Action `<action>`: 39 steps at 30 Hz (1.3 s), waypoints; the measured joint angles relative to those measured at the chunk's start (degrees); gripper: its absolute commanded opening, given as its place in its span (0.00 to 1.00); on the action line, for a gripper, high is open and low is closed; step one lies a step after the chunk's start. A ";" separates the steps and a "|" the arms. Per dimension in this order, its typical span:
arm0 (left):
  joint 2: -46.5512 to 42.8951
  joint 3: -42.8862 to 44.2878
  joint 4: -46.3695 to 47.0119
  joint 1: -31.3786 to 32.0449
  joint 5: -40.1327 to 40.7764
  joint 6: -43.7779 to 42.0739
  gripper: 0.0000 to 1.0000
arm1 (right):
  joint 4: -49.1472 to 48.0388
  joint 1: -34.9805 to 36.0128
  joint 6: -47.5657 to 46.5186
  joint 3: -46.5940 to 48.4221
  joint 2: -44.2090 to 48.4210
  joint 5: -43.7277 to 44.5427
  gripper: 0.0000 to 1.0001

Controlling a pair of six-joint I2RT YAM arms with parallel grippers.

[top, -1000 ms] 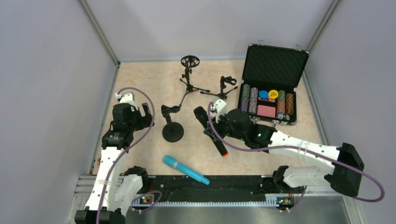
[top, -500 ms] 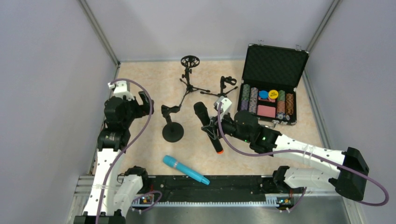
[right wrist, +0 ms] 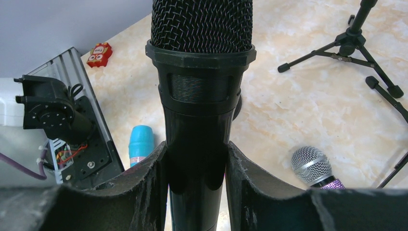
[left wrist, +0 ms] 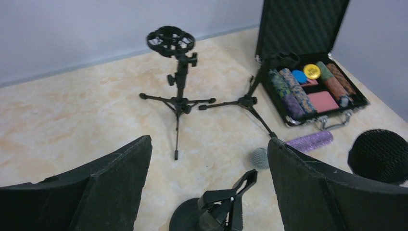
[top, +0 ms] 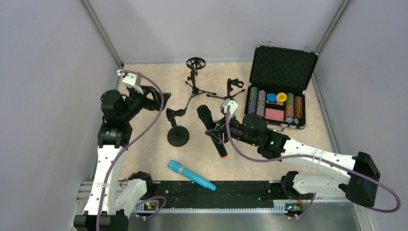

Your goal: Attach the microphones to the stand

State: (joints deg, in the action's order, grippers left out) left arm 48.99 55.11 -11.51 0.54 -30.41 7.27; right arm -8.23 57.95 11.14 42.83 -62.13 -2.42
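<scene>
On the table, top view: 3 stands, 2 mics visible, 1 open chip case.
- shock-mount tripod stand is far centre, clip tripod stand just right of it, round-base stand nearer and left
- right gripper is clamped round the body of the black mic, between the round-base stand and the case; grille points far, orange ring near
- cyan mic lies flat at the near edge, well apart from all stands
- left gripper is spread wide and holds nothing, left of the round-base stand
- purple mic is not visible here

Left wrist view:
- left gripper jaws wide apart, nothing between them
- both tripod stands are beyond, round-base stand clip at the bottom edge
- 1 purple mic lies flat near the case
- black mic grille at the right edge

Right wrist view:
- right gripper pads squeeze the black mic from both sides
- 2 more mics on the table: cyan mic left, purple mic grille right
- no mic sits in a stand
</scene>
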 measured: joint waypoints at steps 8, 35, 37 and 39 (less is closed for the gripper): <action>1.05 -0.96 0.87 0.00 -13.11 -5.33 0.94 | -0.35 0.00 0.00 -0.07 0.00 -0.81 0.00; -1.66 -15.30 -1.25 0.00 -20.68 -32.98 0.89 | -1.66 0.00 0.00 -2.12 0.00 -1.09 0.00; 0.55 -15.21 -1.07 0.00 -20.70 -32.98 0.88 | -1.86 0.00 0.00 -2.38 0.02 -0.92 0.00; 2.45 -14.88 -1.07 0.00 -20.72 -32.98 0.86 | -2.05 0.00 -0.02 -2.62 0.02 -0.68 0.00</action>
State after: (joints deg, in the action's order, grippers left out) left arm 51.44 40.23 -12.58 0.54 -51.13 -25.71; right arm -10.28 57.95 11.11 40.21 -62.11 -3.09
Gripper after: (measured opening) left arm 0.881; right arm 0.400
